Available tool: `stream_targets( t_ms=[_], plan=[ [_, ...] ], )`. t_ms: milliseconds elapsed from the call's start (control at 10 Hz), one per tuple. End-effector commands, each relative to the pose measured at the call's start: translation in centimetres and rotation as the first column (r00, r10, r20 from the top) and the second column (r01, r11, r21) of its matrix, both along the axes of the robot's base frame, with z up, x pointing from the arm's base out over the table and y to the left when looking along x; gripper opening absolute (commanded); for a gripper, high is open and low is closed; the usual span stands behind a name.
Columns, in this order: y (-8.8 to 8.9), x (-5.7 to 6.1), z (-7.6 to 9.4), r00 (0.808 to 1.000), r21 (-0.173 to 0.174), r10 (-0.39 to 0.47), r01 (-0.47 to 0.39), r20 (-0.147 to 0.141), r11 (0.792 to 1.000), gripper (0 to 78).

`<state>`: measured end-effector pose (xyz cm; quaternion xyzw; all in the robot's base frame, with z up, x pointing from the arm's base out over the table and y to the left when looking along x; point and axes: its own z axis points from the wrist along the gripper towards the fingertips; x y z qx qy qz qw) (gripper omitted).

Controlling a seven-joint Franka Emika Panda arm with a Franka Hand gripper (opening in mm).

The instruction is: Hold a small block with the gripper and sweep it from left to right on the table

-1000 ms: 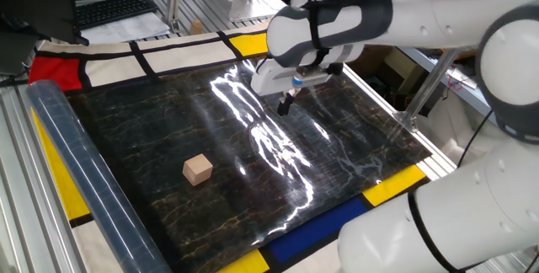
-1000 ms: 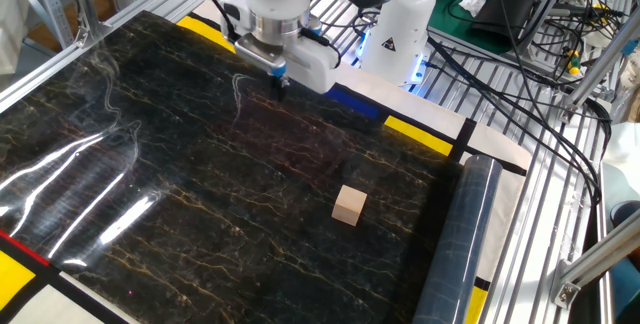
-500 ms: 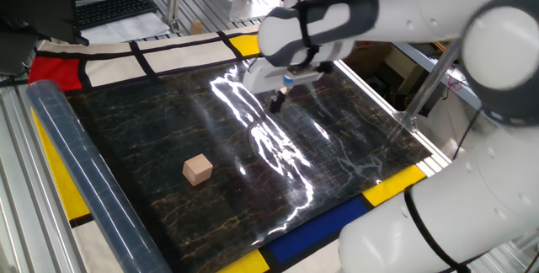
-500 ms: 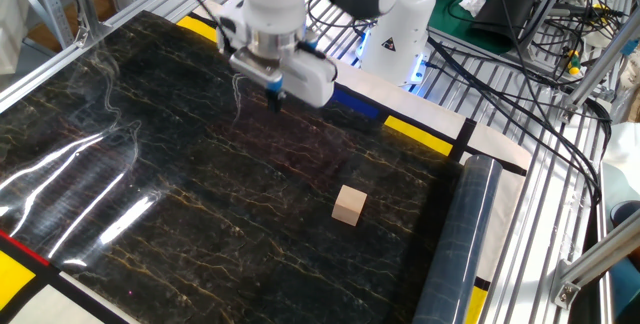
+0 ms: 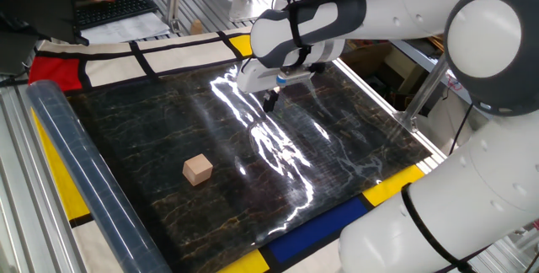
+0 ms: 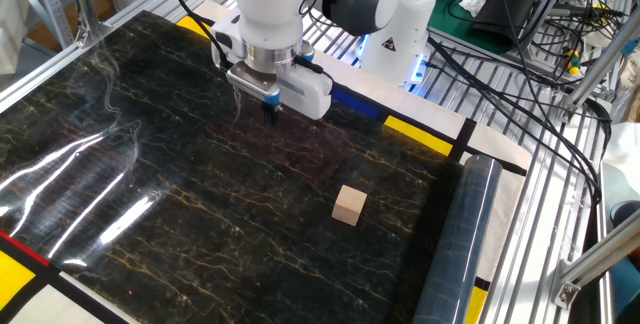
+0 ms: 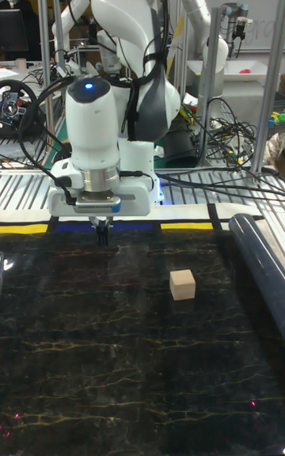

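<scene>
Resting on glossy veined table [image 6: 150,224]: plain tan wooden cube [image 6: 350,205].

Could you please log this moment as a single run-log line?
phase: approach | gripper: dark fingers together, empty, above glossy black marble-patterned table | small light tan wooden cube: resting on table, apart from gripper, not grasped

Glossy white rounded arm links with dark grey joints, black cables, a glowing blue light, and a small dark pincer [image 6: 269,115]
</scene>
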<state>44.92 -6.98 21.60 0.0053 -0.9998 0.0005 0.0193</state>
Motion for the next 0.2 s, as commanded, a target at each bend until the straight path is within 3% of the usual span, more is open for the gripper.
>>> stream_targets(
  t_ms=[100,200],
  plan=[
    [-0.02,0.07,0.11,1.0,0.002,0.022,-0.022,0.002,1.0,1.2],
    [-0.02,0.07,0.11,1.0,0.003,0.023,-0.023,0.001,1.0,1.2]
  ],
)
